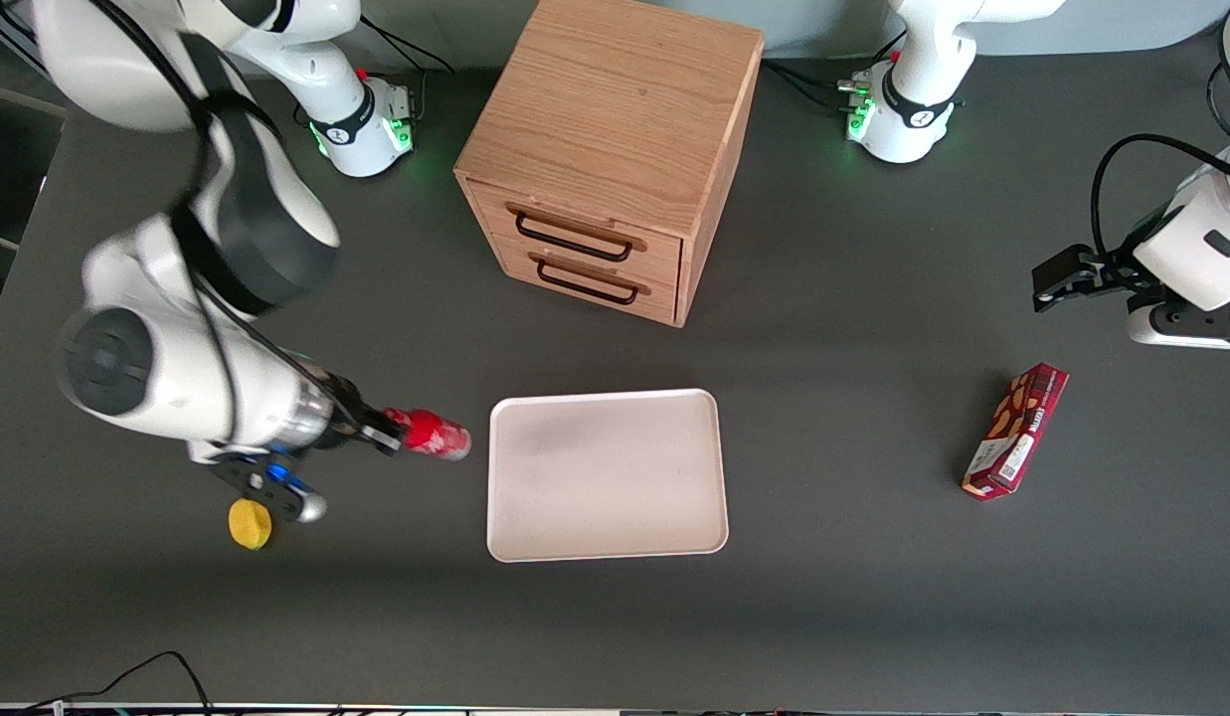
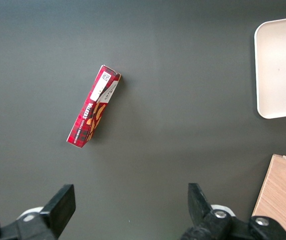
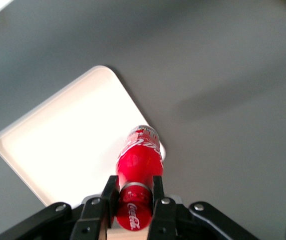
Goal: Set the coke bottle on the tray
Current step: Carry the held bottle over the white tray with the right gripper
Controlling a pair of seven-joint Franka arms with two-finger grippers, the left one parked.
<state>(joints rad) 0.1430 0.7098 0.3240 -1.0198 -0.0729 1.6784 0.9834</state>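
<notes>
My gripper (image 1: pixel 396 433) is shut on the cap end of the coke bottle (image 1: pixel 434 434), a small red bottle with white script and a silvery base, held lying sideways above the table just beside the tray's edge that faces the working arm's end. The tray (image 1: pixel 605 475) is a large pale pinkish-white rectangle with a low rim, bare inside. In the right wrist view the gripper (image 3: pixel 133 192) clamps the bottle (image 3: pixel 138 160) between both fingers (image 3: pixel 110 192), with the tray (image 3: pixel 67 145) below and a tray corner under the bottle's base.
A wooden two-drawer cabinet (image 1: pixel 605 159) stands farther from the front camera than the tray. A yellow lemon-like object (image 1: pixel 249 524) lies below the working arm's wrist. A dark red snack box (image 1: pixel 1015 430) lies toward the parked arm's end; it also shows in the left wrist view (image 2: pixel 92 111).
</notes>
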